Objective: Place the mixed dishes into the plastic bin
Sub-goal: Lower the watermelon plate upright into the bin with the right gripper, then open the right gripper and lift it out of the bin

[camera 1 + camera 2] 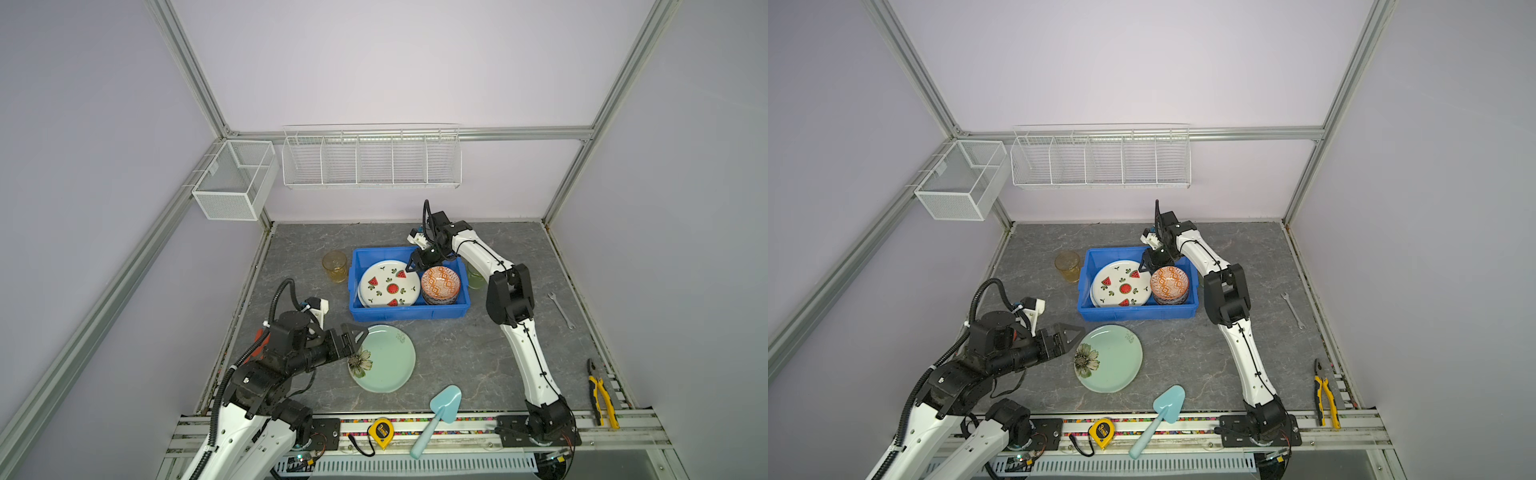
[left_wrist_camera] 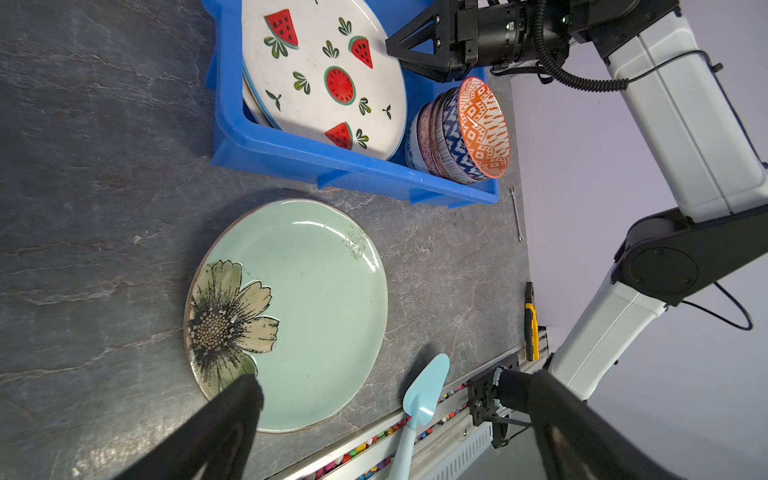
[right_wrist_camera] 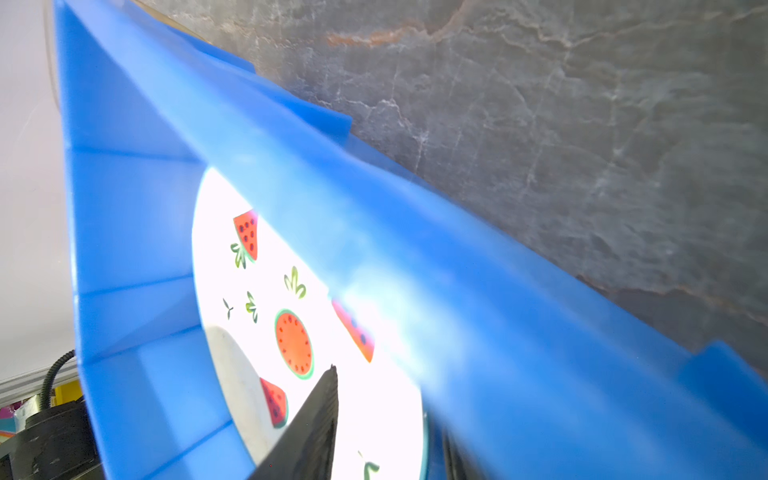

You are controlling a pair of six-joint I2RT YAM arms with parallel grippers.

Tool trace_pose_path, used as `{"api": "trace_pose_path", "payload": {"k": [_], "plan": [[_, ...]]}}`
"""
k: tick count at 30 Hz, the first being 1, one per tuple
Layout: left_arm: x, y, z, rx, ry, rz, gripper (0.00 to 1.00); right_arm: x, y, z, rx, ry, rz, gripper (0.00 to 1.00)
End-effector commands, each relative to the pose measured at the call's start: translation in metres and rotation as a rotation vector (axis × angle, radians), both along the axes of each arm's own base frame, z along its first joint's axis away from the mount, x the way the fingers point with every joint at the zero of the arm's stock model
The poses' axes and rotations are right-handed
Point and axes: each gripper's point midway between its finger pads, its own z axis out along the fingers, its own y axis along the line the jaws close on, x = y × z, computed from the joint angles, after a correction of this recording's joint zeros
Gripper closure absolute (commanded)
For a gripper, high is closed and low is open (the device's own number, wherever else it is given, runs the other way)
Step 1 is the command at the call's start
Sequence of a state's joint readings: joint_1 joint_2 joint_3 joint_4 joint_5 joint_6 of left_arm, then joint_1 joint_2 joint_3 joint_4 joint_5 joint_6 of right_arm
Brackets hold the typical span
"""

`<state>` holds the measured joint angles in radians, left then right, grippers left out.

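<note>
In both top views the blue plastic bin (image 1: 409, 318) (image 1: 1138, 313) sits mid-table (image 1: 457, 361). It holds the watermelon plate (image 1: 388, 284), tilted over another plate's edge, and a stack of patterned bowls (image 1: 440, 284) with an orange one on top. The mint green plate (image 1: 386, 359) (image 1: 1113, 359) lies flat on the table just in front of the bin. The amber cup (image 1: 335, 266) stands left of the bin, and the green cup (image 1: 473, 280) stands to its right, partly behind the right arm. The left claw (image 1: 359, 345) is at the mint plate's flowered edge. The right claw (image 1: 415, 266) is over the bin's far side.

In the left wrist view, the left claw (image 2: 397, 380) is spread wide and grasps nothing, with one fingertip (image 2: 249, 390) over the mint green plate's (image 2: 307, 316) flowered rim.

In the right wrist view, the right claw's (image 3: 390, 415) fingers stand apart around the watermelon plate's (image 3: 291, 332) rim, inside the bin (image 3: 374, 208). Whether they pinch it cannot be told.
</note>
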<state>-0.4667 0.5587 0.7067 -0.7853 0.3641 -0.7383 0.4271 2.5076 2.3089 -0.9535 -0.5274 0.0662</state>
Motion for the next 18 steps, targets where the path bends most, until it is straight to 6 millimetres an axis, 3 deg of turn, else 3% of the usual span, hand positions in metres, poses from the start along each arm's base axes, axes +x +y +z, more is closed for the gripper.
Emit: {"api": "trace_pose_path", "payload": {"k": [1, 10, 18], "plan": [[0.003, -0.003, -0.001, 0.002, -0.013, -0.017, 0.00, -0.002, -0.003, 0.040, 0.004, -0.080, 0.009, 0.57], [0.009, -0.008, 0.002, -0.003, -0.021, -0.030, 0.00, -0.008, -0.010, 0.083, 0.007, -0.153, 0.002, 0.56], [0.018, -0.013, -0.001, 0.002, -0.011, -0.035, 0.00, -0.029, -0.024, 0.134, 0.004, -0.223, 0.000, 0.55]]}}
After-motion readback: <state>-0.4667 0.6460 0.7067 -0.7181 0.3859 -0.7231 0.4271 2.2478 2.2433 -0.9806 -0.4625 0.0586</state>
